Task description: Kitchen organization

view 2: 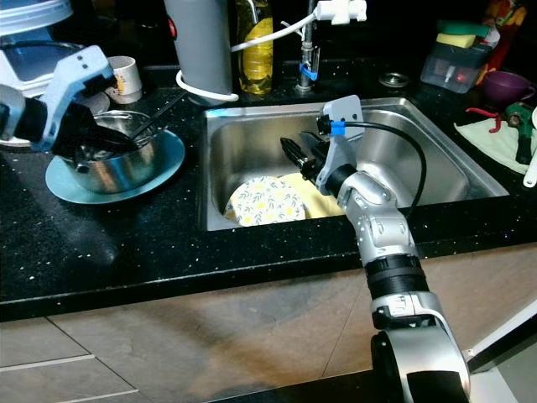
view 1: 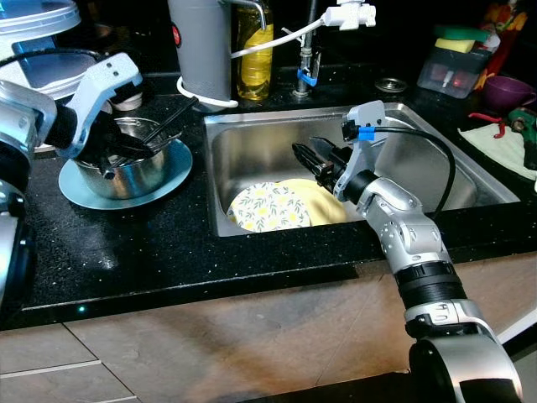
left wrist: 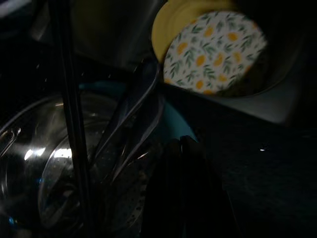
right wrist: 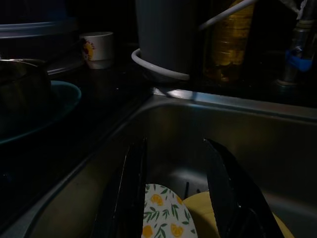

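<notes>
Two plates lie in the sink, toward its near-left corner: a patterned plate with yellow and green sprigs, resting partly over a plain yellow plate that sticks out to its right. The right gripper hangs inside the basin just above and slightly far of them, its black fingers spread apart and empty, pointing left and roughly level. In the right wrist view the patterned plate sits between the two fingers with the yellow one just beside it, so the plates lie straight ahead of and below this gripper. Both lie clearly tilted, not flat, which probably means an edge has to be caught rather than the face.

On the tabletop to the left of the sink, a steel pot holding utensils stands on a blue plate. The left gripper is down at the pot's rim among the utensils; whether it is clenched on anything I cannot tell, the wrist view being too dark.

For the plates, the right arm is plainly the nearer; the left is well apart, across the sink's edge. A grey jug, an oil bottle and the tap stand along the far side.
</notes>
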Tool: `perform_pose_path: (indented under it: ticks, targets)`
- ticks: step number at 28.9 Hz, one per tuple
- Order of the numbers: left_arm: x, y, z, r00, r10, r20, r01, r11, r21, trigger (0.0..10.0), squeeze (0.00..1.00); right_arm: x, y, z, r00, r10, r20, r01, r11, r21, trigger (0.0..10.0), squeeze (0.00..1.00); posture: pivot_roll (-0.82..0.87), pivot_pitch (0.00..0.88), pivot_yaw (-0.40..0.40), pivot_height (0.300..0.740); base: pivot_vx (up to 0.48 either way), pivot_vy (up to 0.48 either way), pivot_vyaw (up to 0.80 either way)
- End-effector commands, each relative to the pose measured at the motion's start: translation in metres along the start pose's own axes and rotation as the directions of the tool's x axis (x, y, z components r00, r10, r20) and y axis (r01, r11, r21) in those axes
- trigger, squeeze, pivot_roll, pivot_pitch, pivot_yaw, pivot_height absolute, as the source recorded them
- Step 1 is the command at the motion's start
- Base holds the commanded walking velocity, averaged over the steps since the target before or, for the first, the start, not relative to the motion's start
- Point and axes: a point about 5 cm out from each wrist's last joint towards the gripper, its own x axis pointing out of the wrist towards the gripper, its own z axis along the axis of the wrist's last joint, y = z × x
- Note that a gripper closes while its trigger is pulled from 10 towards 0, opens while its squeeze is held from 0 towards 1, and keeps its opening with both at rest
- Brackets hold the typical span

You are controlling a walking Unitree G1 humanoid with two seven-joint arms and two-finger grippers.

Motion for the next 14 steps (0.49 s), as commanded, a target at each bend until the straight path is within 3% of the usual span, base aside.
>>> perform_pose_path:
  ticks: [1, 5, 6, 7, 8, 9, 10, 11, 12, 13, 14]
  targets:
    - [-0.018, 0.003, 0.004, 1.0, 0.001, 0.003, -0.001, 1.0, 0.006, 0.0, 0.0, -0.001, 0.0, 0.002, 1.0, 0.004, 0.009, -0.004, 1.0, -0.007, 10.0, 0.0, 0.06, 0.215, 0.007, 0.74, 0.0, 0.0, 0.0]
    - [-0.027, 0.005, 0.008, 1.0, 0.021, 0.018, -0.021, 1.0, 0.018, 0.0, 0.0, -0.001, -0.001, 0.002, 1.0, 0.005, 0.01, -0.005, 1.0, -0.005, 10.0, 0.0, 0.06, 0.217, 0.0, 0.74, 0.0, 0.0, 0.0]
    - [-0.029, 0.007, 0.011, 0.998, 0.053, 0.044, -0.054, 0.998, 0.023, 0.0, 0.0, -0.001, -0.001, 0.002, 1.0, 0.005, 0.011, -0.005, 1.0, -0.003, 10.0, 0.0, 0.06, 0.217, 0.0, 0.74, 0.0, 0.0, 0.0]
    - [-0.03, 0.011, 0.02, 0.982, 0.147, 0.116, -0.148, 0.989, 0.005, 0.0, 0.0, 0.0, 0.0, 0.003, 1.0, 0.004, 0.014, -0.004, 1.0, 0.001, 10.0, 0.0, 0.06, 0.219, 0.001, 0.74, 0.0, 0.0, 0.0]
    - [-0.032, 0.016, 0.026, 0.957, 0.23, 0.176, -0.229, 0.973, -0.024, 0.0, 0.0, 0.0, 0.0, 0.003, 1.0, 0.003, 0.016, -0.003, 1.0, 0.005, 10.0, 0.0, 0.06, 0.219, 0.001, 0.74, 0.0, 0.0, 0.0]
    - [-0.034, 0.021, 0.034, 0.909, 0.338, 0.242, -0.33, 0.941, -0.074, 0.0, 0.0, 0.001, 0.0, 0.004, 1.0, 0.0, 0.021, 0.0, 1.0, 0.009, 10.0, 0.0, 0.06, 0.22, 0.0, 0.74, 0.0, 0.0, 0.0]
    - [-0.035, 0.024, 0.038, 0.872, 0.403, 0.277, -0.387, 0.915, -0.113, 0.0, 0.0, 0.001, -0.001, 0.004, 1.0, -0.003, 0.025, 0.002, 1.0, 0.012, 10.0, 0.0, 0.06, 0.221, 0.0, 0.74, 0.0, 0.0, 0.0]
    - [-0.035, 0.024, 0.038, 0.872, 0.403, 0.277, -0.387, 0.915, -0.113, 0.0, 0.0, 0.001, -0.001, 0.004, 1.0, -0.003, 0.025, 0.002, 1.0, 0.012, 10.0, 0.0, 0.06, 0.221, 0.0, 0.74, 0.0, 0.0, 0.0]
    - [-0.038, 0.027, 0.041, 0.827, 0.47, 0.308, -0.444, 0.883, -0.153, 0.5, 0.0, 0.001, -0.001, 0.005, 1.0, -0.006, 0.031, 0.006, 1.0, 0.017, 10.0, 0.0, 0.06, 0.22, -0.001, 0.74, 0.0, 0.0, 0.0]
    - [-0.04, 0.032, 0.042, 0.748, 0.569, 0.341, -0.523, 0.823, -0.224, 1.3, 0.0, 0.0, -0.001, 0.006, 0.999, -0.018, 0.043, 0.017, 0.999, 0.032, 10.0, 0.0, 0.06, 0.222, -0.004, 0.74, 0.0, 0.0, 0.0]
    - [-0.039, 0.034, 0.038, 0.715, 0.615, 0.333, -0.561, 0.789, -0.252, 10.0, 0.06, 0.0, -0.001, 0.006, 0.999, -0.025, 0.048, 0.023, 0.999, 0.045, 10.0, 0.0, 0.06, 0.222, -0.004, 0.74, 0.0, 0.0, 0.0]
